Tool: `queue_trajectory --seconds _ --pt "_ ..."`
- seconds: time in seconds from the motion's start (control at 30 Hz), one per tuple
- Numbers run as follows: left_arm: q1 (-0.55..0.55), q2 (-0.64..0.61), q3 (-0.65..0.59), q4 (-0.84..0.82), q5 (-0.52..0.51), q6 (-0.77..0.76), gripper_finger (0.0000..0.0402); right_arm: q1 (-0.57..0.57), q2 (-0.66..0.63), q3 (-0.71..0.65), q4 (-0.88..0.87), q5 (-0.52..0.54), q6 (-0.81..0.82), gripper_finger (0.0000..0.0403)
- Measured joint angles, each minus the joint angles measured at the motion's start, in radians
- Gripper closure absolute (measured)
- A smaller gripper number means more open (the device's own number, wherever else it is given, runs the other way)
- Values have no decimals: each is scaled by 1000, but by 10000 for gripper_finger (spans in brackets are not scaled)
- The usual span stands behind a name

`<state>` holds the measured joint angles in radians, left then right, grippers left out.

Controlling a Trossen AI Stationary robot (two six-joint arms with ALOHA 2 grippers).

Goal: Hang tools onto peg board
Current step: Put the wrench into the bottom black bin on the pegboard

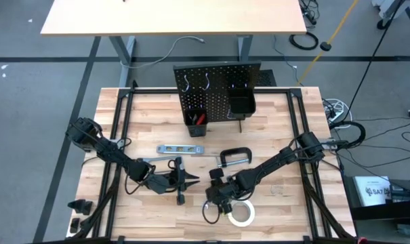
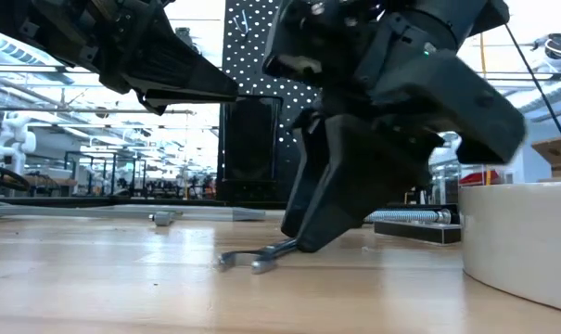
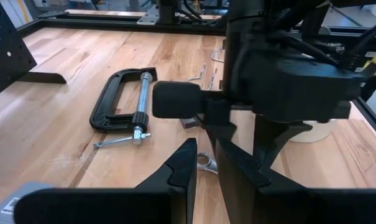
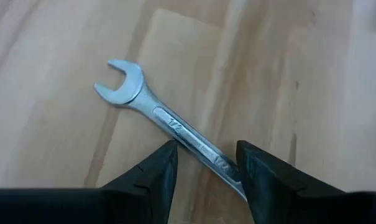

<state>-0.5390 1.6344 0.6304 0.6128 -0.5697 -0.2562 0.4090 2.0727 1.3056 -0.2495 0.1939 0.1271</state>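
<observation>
High view: the peg board (image 1: 217,88) stands upright at the table's (image 1: 286,196) far edge; the level (image 1: 179,149) and C-clamp (image 1: 235,157) lie mid-table, the tape roll (image 1: 241,213) near the front. Low view: the right gripper (image 2: 303,243) touches the wrench (image 2: 252,259). Left wrist view: the left gripper (image 3: 203,171) hovers, fingers narrow. Right wrist view: fingers straddle the diagonal wrench shank, its marking unreadable; they do not pinch it.

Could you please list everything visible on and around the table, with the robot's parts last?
Peg board: one, black, upright at table's far edge.
Bins: two, black, on the board.
Level: one, silver, table centre.
C-clamp: one, black, right of the level.
Wrench: one, silver, flat between right gripper's fingers.
Tape roll: one, white, near edge.
Left gripper: black, beside the right gripper.
Right gripper: black, straddling the wrench.
</observation>
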Motion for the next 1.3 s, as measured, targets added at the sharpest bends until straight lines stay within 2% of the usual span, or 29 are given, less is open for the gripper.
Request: queue_trajectory --seconds 0.33,0.57,0.87,1.1,1.3 --pt "0 0 0 0 0 0 336 -56 1 0 -21 -70 255 243" --pt "0 0 0 0 17 0 336 -82 -6 2 -84 -119 344 243" --pt "0 0 0 -1 20 0 336 -82 -50 -1 -257 -96 288 243" --pt "-1 0 0 -1 20 -2 336 -80 -55 -1 -286 -87 269 244" --pt "-1 0 0 -2 20 -6 336 -58 -55 -1 -319 -80 171 275"
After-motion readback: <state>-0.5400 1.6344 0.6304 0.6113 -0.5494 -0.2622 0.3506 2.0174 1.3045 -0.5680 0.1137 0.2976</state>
